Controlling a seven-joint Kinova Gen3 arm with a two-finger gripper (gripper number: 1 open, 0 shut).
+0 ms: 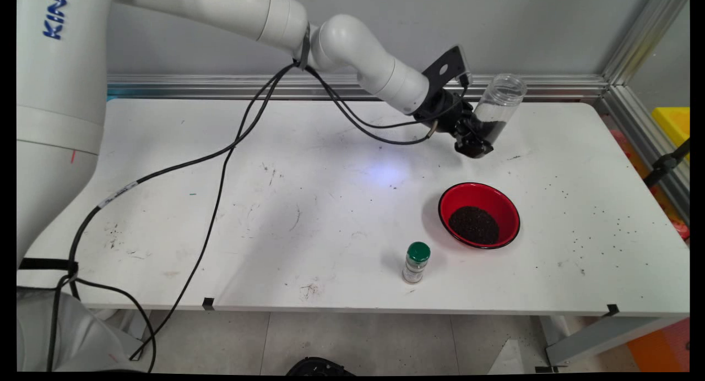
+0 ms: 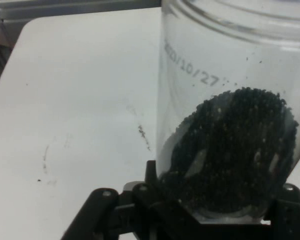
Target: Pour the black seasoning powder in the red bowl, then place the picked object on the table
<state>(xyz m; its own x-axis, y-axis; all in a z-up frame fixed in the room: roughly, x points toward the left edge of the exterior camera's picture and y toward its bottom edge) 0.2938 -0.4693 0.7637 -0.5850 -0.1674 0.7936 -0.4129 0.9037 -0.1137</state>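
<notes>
Over far side of white table (image 1: 330,205), white arm comes from 10 o'clock, wrist bent down toward 4 o'clock. Small clear bottle with green cap (image 1: 416,261) stands upright near front edge. Round red bowl (image 1: 447,202), dark grains inside, sits near, at bottle's 1 o'clock. Black gripper (image 1: 475,140) hangs at bowl's 12 o'clock. Jaws squeeze bottom of clear plastic jar (image 1: 498,108). Jar part full of dark grains, tilted, open mouth toward 1 o'clock.

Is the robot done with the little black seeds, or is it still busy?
Looks partway. Done: a pile of black seeds already sits in the red bowl. In hand: the end effector holds a clear jar, open and tilted, above the table beyond the bowl, with seeds in its bottom. Left: maybe those seeds. The green-capped bottle stands capped near the bowl.
</notes>
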